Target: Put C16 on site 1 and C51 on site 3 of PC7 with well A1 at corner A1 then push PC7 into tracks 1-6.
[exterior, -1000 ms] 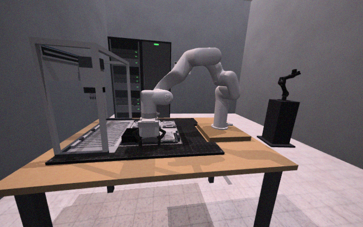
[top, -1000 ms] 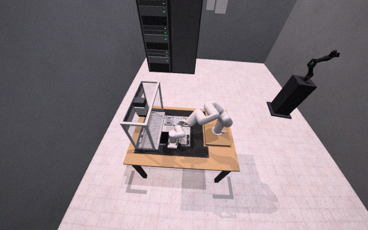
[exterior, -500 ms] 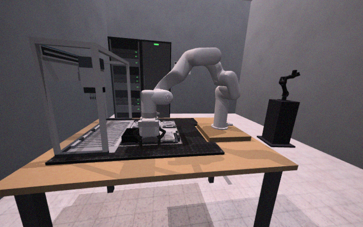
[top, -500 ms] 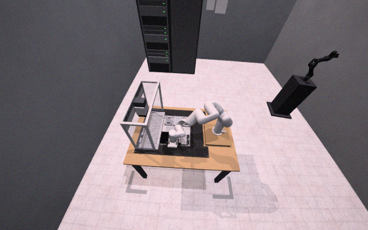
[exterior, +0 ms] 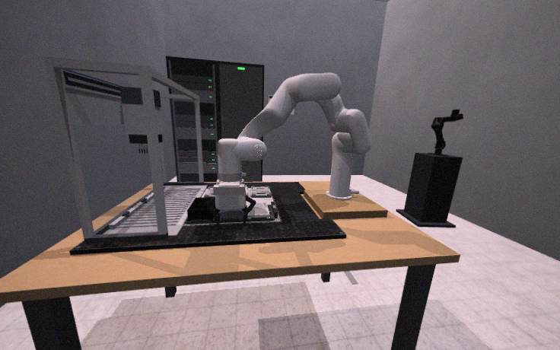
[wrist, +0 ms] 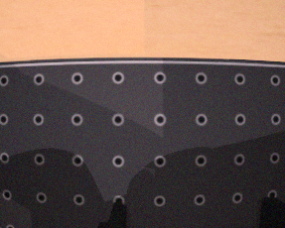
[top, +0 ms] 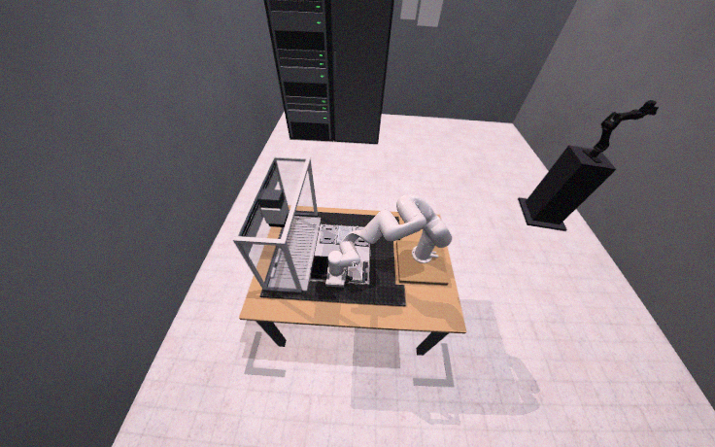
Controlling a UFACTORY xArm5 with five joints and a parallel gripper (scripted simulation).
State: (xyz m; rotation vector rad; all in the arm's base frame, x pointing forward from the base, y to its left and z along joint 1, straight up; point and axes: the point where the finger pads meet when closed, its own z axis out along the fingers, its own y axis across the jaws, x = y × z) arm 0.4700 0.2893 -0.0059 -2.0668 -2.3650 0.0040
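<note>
Two spread fingers (exterior: 244,216) hang low near the ribbed rails (top: 300,244) (exterior: 180,204).

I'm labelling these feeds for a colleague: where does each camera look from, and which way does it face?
Top: high beside the table, looking steeply down across it towards the server rack; whole arm shows.
Exterior: lower, off the table's same long side, facing the rack; whole arm shows.
Wrist: near the gripper, looking down at the holed black mat and table edge area; dark fingertips show at the bottom.
Top and exterior share table, rack and arm.
</note>
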